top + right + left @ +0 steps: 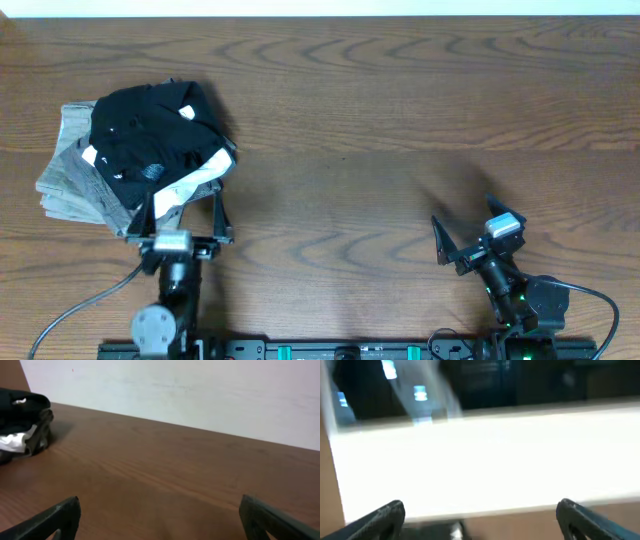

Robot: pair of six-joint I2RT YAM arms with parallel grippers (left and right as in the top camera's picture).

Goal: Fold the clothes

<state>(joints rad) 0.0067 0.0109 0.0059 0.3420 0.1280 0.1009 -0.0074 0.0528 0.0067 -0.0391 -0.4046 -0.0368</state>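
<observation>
The T-shirt (150,135) is black with white marks, other garments (68,178) gray and white, the table (400,130) wood-grained brown.

A brown wood-grain counter (400,130) fills the overhead view, with a pale strip (320,7) along its far edge. On its left part lies a stack of folded gray garments (68,182), the layers slightly fanned and showing at the pile's left and front. A white garment (192,186) shows as a band at the pile's front right corner, touching the gray layers. In the right wrist view a plain white wall (200,390) rises behind the counter's far edge. The left wrist view is blurred: a bright white band (485,460) under a dark area with a few bluish lights (420,393).
</observation>
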